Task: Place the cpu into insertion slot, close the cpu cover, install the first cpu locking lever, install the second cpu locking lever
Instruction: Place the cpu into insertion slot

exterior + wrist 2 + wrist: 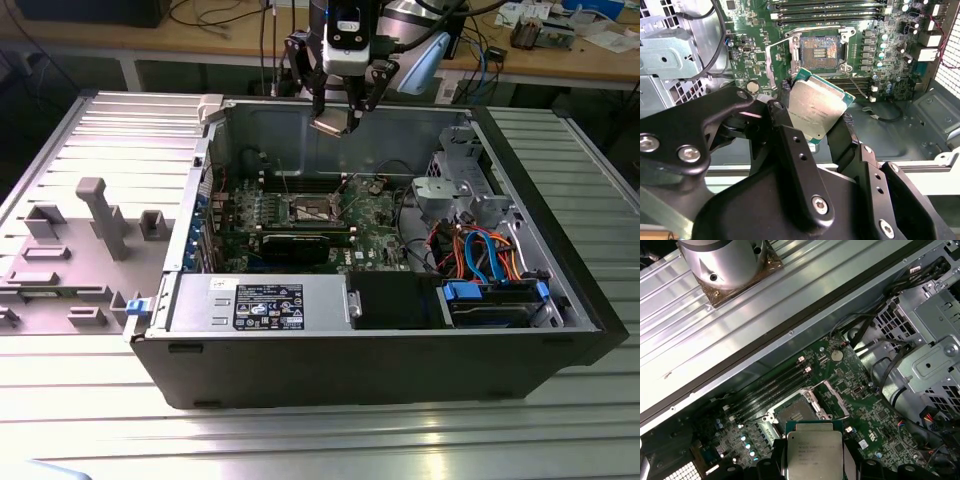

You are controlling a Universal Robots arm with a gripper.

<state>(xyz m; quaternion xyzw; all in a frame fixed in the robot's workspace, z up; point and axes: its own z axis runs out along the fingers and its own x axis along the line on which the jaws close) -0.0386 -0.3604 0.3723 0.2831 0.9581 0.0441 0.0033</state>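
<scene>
My gripper (340,108) hangs above the back wall of the open computer case, shut on the cpu (330,126). In both wrist views the cpu (815,107) (812,452) is a silver-topped square chip with a green edge, pinched at two opposite sides by the black fingers (785,107). The insertion slot (820,51) (796,412) (310,210) lies well below it on the green board, its brownish pin field bare. The cpu cover (771,65) (834,399) stands swung open beside the socket.
Memory slots (830,15) run along one side of the socket. A metal drive cage (455,190) with coloured cables (480,250), a black card (300,240) and the power supply (260,300) crowd the case. A grey fixture block (95,215) stands on the table at the exterior view's left.
</scene>
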